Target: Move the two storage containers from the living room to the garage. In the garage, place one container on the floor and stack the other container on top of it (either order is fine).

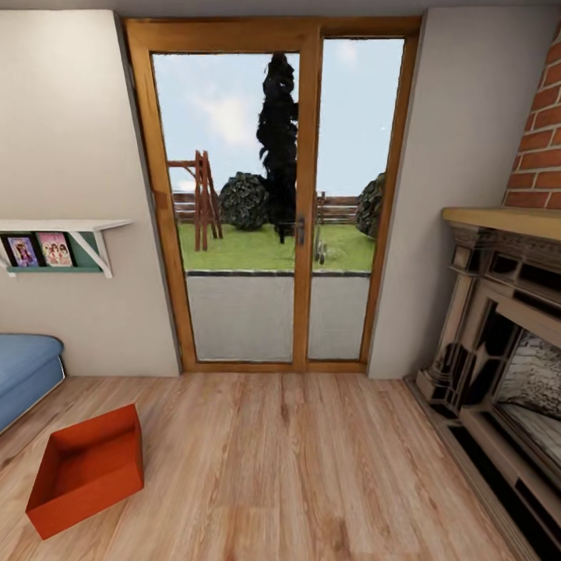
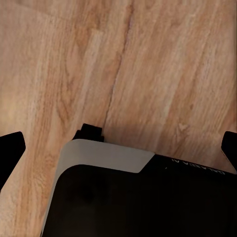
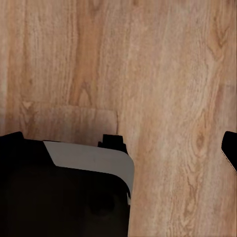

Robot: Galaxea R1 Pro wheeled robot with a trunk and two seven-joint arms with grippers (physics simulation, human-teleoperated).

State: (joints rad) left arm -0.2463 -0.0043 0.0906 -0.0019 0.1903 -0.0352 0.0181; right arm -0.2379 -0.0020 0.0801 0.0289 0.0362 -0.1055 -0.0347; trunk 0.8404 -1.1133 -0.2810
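We're barely started: one orange container point(image 1: 86, 470) sits near-left on the living-room planks point(image 1: 296, 467), both tools point(image 2: 118, 148) point(image 3: 118, 148) spread wide, empty.

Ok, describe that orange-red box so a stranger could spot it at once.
Face the wood-framed glass door, then look down to the plank floor at its left. The storage container sits there near the blue sofa: open-topped, empty, the only orange-red thing on the floor.
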